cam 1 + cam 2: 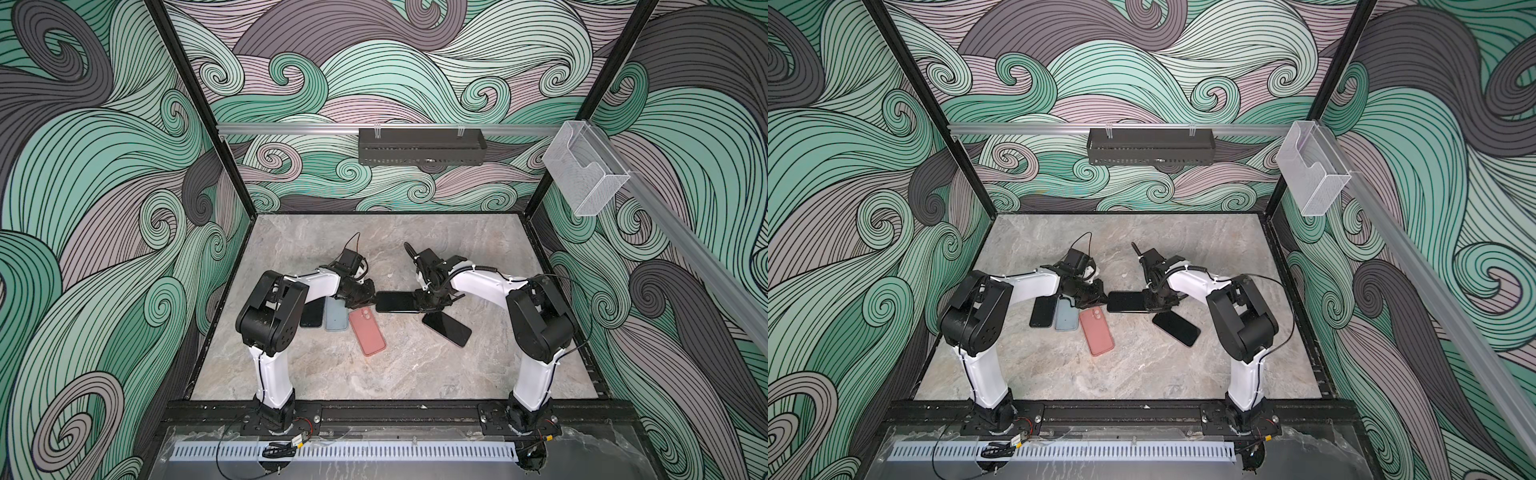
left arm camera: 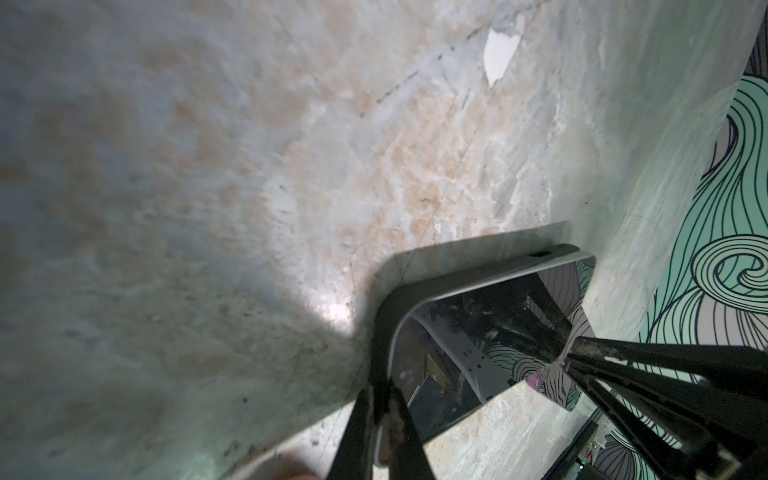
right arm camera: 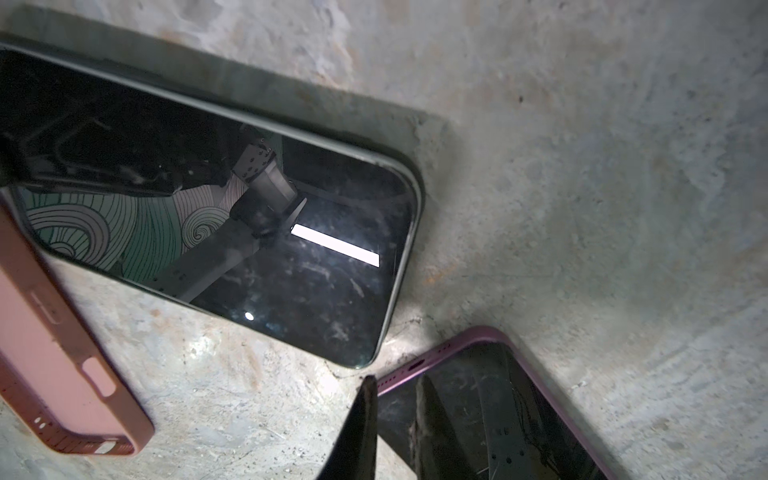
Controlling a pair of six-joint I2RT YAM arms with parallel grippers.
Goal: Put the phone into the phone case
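While a black phone and blue-grey case lie side by side by my left arm, left claw is pinched tight on the left end of the phone, dead centre, just beside the pink case. Right claw: nearly closed, gripping nothing, tips at the phone's right end. Purple-rimmed phone beside it.

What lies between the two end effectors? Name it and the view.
The dark-screened phone lies screen up, spanning the gap from left end effector to right end effector; both top views show it.
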